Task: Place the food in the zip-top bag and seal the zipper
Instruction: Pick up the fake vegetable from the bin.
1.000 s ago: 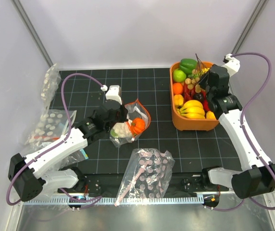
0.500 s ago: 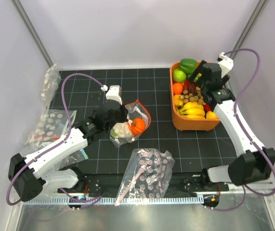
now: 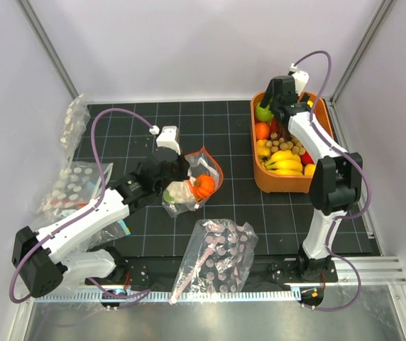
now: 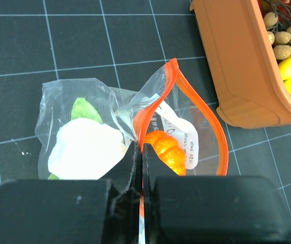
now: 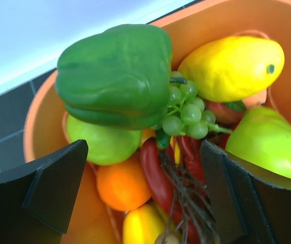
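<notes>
1. The zipper (image 4: 207, 118) is pinched by the clenched left gripper (image 4: 139, 148); cauliflower (image 4: 87, 150) and orange piece (image 4: 167, 152) are bagged just ahead.
2. The right gripper (image 5: 143, 162) is spread empty; the green bell pepper (image 5: 115, 76) is seen ahead.

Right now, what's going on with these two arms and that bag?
The left fingers are pinched shut on the zipper of the zip-top bag, holding its mouth open; a cauliflower and an orange piece sit inside. The right fingers hang wide open over the green bell pepper in the orange basket, not yet gripping it.
</notes>
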Motion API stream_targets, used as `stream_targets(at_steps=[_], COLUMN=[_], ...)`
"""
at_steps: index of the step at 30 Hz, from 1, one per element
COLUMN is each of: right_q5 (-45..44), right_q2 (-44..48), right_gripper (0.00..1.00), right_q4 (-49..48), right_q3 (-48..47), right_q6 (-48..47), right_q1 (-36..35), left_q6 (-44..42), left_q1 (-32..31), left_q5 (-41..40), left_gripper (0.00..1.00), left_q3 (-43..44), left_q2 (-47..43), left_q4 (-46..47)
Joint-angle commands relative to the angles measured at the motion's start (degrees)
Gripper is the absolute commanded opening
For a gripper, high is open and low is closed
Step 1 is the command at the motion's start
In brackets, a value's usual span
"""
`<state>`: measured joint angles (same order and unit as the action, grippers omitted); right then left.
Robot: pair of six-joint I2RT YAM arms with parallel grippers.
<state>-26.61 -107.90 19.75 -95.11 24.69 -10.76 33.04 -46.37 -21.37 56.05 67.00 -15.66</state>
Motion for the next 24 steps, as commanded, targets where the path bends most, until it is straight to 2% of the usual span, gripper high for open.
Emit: stream_targets(at_steps=[1, 7, 11, 15, 24], right_q5=[-0.38, 0.68, 0.77, 0.24, 2.53], right_q2=[0.06, 0.32, 0.49, 4.00, -0.99], right_gripper=[1.00, 1.00, 1.00, 1.00, 0.99], right_q4=[-7.43, -14.20, -14.21, -18.68, -13.34], right_q3=[-2.46, -0.26, -0.08, 3.96, -6.13], right_q6=[-9.62, -13.52, -14.14, -17.55, -21.17], right_q1=[0.13, 0.13, 0.13, 0.13, 0.13], left_q6=[0.45, 0.36, 0.36, 0.36, 0.27], left_q1=[0.31, 0.23, 0.31, 0.31, 0.31], left_q5=[1.06, 1.24, 1.33, 1.24, 0.62], left_gripper=[0.00, 0.00, 0.00, 0.00, 0.00], left_q3=[1.25, 1.16, 1.16, 1.16, 1.34], left_q2=[-0.82, -1.00, -1.08, -0.82, -0.65], left_q4=[2.30, 2.21, 2.21, 2.21, 2.21])
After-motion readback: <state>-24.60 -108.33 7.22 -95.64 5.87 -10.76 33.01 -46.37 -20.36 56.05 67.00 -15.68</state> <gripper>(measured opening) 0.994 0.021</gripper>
